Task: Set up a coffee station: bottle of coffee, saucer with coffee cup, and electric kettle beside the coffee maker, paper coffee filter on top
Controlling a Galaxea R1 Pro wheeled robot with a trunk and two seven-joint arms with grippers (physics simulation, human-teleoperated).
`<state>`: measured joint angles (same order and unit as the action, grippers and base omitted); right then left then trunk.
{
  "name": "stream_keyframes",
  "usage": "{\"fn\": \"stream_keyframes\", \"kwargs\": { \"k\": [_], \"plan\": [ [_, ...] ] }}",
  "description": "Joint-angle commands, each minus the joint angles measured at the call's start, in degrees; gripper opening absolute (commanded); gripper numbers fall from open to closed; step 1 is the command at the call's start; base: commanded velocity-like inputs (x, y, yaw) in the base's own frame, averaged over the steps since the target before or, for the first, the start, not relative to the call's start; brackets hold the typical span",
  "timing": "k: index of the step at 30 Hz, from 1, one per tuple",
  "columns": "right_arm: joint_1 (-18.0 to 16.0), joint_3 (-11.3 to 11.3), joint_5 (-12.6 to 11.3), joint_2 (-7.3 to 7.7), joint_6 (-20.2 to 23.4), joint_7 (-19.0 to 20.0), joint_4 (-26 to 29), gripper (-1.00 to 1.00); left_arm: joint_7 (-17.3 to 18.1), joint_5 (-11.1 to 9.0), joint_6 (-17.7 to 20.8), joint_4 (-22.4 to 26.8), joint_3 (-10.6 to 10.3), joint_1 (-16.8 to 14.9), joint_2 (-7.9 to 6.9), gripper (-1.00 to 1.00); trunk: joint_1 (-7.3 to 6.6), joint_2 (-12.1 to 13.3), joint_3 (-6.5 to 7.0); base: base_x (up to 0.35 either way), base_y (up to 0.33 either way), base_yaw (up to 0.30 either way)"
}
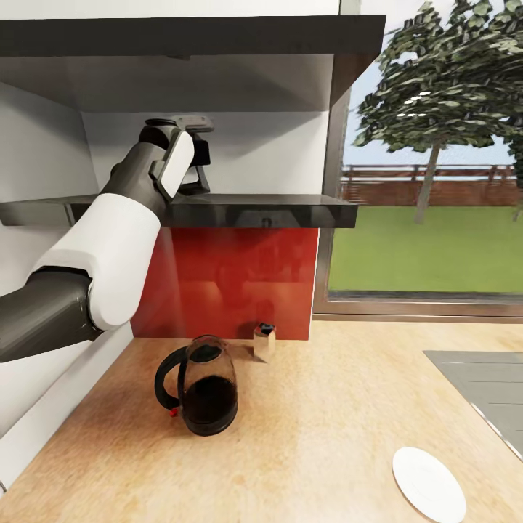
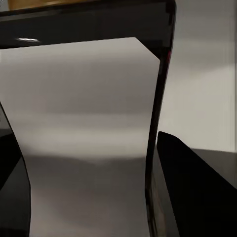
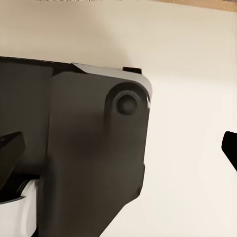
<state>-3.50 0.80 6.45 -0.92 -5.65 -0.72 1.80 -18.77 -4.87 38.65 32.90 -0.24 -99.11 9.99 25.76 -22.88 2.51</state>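
My left arm reaches up to the dark kitchen shelf (image 1: pixel 276 211), with the left gripper (image 1: pixel 197 165) just above the slab. In the left wrist view the bottle of coffee (image 2: pixel 89 128) stands very close between the fingers (image 2: pixel 197 197), its pale body dark-edged, and both fingers lie against its sides. Below, the glass electric kettle (image 1: pixel 205 396) stands on the kitchen countertop (image 1: pixel 319 407). The white saucer (image 1: pixel 428 483) lies near the front right. My right gripper (image 3: pixel 123 143) is open, facing part of the robot's own dark body. The coffee maker, paper coffee filter and coffee cup are out of view.
A small tan box with a dark top (image 1: pixel 264 340) stands by the red backsplash (image 1: pixel 240 283). The grey sink (image 1: pixel 487 392) is set in the counter at the right. A second dark slab (image 1: pixel 218 36) hangs above the shelf, and a window (image 1: pixel 428 218) fills the right.
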Motion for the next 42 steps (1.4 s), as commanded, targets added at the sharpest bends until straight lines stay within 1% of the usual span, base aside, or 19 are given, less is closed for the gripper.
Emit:
{"fn": "stream_keyframes", "kwargs": {
  "k": [1, 14, 21, 38, 42],
  "plan": [
    [0.0, 0.2, 0.5, 0.01, -0.2, -0.2, 0.0, 1.0, -0.3, -0.4, 0.2, 0.1, 0.0, 0.0, 0.01, -1.0, 0.02, 0.0, -0.03, -0.019, 0.0, 0.0],
    [0.0, 0.3, 0.4, -0.06, -0.1, 0.0, 0.1, 1.0, -0.3, -0.4, 0.3, 0.1, 0.1, 0.0, 0.01, -1.0, 0.02, 0.0, -0.03, -0.218, -0.136, -0.013],
    [0.0, 0.3, 0.4, -0.05, -0.1, 0.0, 0.1, 1.0, -0.2, -0.4, 0.4, 0.0, 0.1, 0.0, 0.01, -1.0, 0.02, 0.0, -0.03, -0.238, -0.19, -0.284],
    [0.0, 0.4, 0.4, -0.06, -0.1, -0.1, 0.1, 1.0, -0.2, -0.4, 0.5, -0.1, 0.3, 0.1, 0.01, -1.0, 0.02, 0.0, -0.04, -0.176, -0.231, -0.3],
    [0.0, 0.4, 0.3, -0.09, -0.1, -0.1, 0.1, 1.0, -0.2, -0.4, 0.4, -0.1, 0.3, 0.6, 0.01, -1.0, 0.02, 0.0, -0.2, -0.175, -0.232, -0.274]
  ]
}}
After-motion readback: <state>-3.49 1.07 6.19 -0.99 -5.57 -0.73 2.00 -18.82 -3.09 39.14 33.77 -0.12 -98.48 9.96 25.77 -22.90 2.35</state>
